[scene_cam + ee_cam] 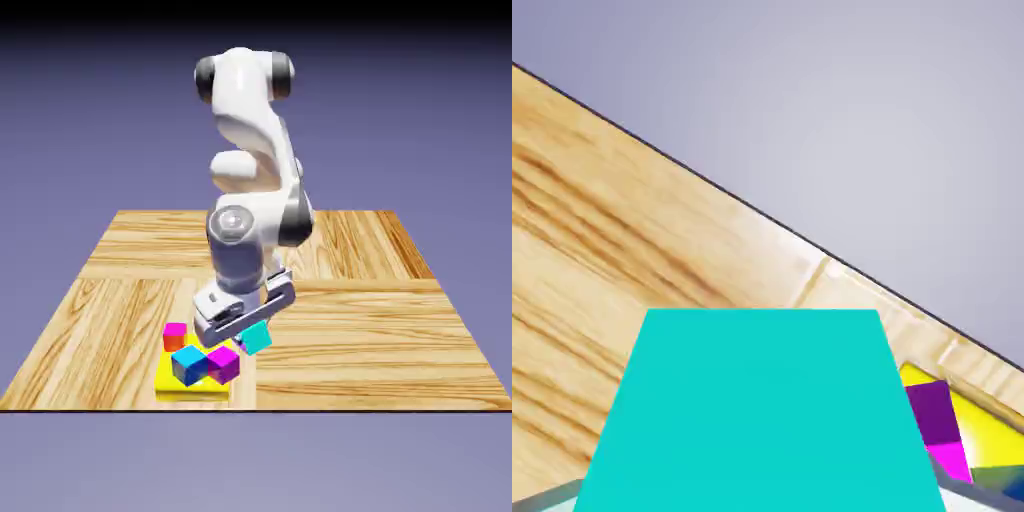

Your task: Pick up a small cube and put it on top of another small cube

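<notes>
The small teal-green cube [257, 337] hangs just above the table, held in my gripper [250, 335], which is shut on it. In the hand view the teal-green cube [762, 410] fills the lower middle and hides both fingertips. Below and to the exterior view's left of it sit a magenta cube [223, 364] and a blue cube with a cyan top [188, 363] on a yellow slab [170, 384]. The magenta cube [940, 432] and the yellow slab [982, 425] show at the hand view's lower right.
A small orange cube with a pink top [175, 336] stands at the slab's far left corner. The wooden table's near edge [300, 408] runs close in front of the slab. In the hand view the table edge [762, 212] crosses diagonally.
</notes>
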Available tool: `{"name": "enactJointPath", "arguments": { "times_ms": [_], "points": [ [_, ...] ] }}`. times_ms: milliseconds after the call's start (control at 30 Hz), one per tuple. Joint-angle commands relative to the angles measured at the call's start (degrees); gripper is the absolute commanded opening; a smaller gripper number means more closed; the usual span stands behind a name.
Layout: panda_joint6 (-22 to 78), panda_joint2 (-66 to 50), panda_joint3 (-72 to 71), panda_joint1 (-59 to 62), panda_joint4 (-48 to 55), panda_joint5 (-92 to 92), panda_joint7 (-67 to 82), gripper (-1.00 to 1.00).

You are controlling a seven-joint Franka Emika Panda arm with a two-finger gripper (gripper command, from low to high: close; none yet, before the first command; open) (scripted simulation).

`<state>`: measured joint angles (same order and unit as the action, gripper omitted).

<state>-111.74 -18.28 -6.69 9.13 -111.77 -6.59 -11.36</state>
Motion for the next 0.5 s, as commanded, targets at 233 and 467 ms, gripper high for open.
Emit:
{"name": "enactJointPath", "arguments": {
  "times_ms": [233,467],
  "points": [
    [-0.15,-1.14,10.73,-5.25,-1.43,-13.30,2.39,-1.00],
    [-1.68,-1.78,10.88,-5.03,-2.30,-13.57,2.14,1.00]
  ]
}}
